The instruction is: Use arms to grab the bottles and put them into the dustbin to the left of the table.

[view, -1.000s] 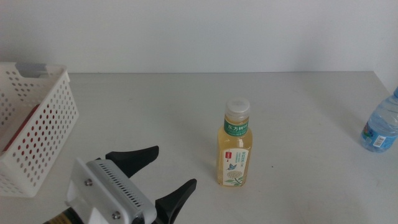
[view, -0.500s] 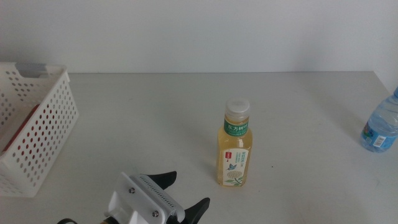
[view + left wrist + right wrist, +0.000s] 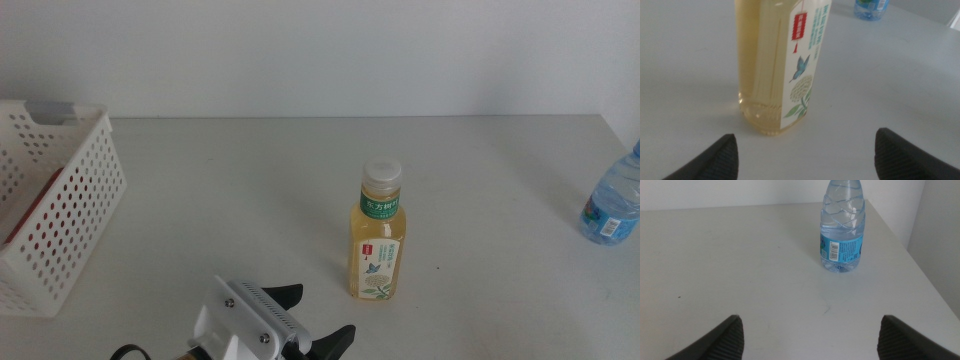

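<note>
A yellow tea bottle with a white cap and green label stands upright mid-table. My left gripper sits low at the front, left of the bottle, open and holding nothing. The left wrist view has the tea bottle close ahead of the open left gripper, slightly off to one side. A clear water bottle stands at the table's right edge. In the right wrist view this water bottle stands well ahead of my open, empty right gripper. The white dustbin stands at the far left.
Something red shows through the dustbin's holed wall. The table ends at a white wall behind. Its right edge runs just past the water bottle. The right arm is out of the middle view.
My left gripper has moved right and down toward the table, coming closer to the tea bottle's left side. Both bottles and the dustbin have stayed put.
</note>
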Tool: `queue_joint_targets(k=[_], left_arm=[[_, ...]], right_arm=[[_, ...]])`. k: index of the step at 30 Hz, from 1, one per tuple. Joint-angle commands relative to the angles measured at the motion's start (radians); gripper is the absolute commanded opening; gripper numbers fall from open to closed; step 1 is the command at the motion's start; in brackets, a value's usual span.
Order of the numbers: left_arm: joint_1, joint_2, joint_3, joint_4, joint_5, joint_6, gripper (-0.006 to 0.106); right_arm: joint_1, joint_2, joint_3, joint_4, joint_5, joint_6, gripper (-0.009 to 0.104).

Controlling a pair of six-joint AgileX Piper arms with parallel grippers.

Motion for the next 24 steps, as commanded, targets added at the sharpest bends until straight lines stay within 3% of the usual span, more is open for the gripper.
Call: queue_joint_targets(k=[1,24], left_arm=[[-0.002,-0.025,-0.041,0.02,-0.179,0.002,0.093],[0.027,0.134,-0.273,0.013,-0.147,0.015,0.093]], right_arm=[[-0.005,-0.021,-0.01,-0.011,-0.077,-0.009,0.075],[-0.005,-0.021,-0.01,-0.011,-0.077,-0.009,0.075]])
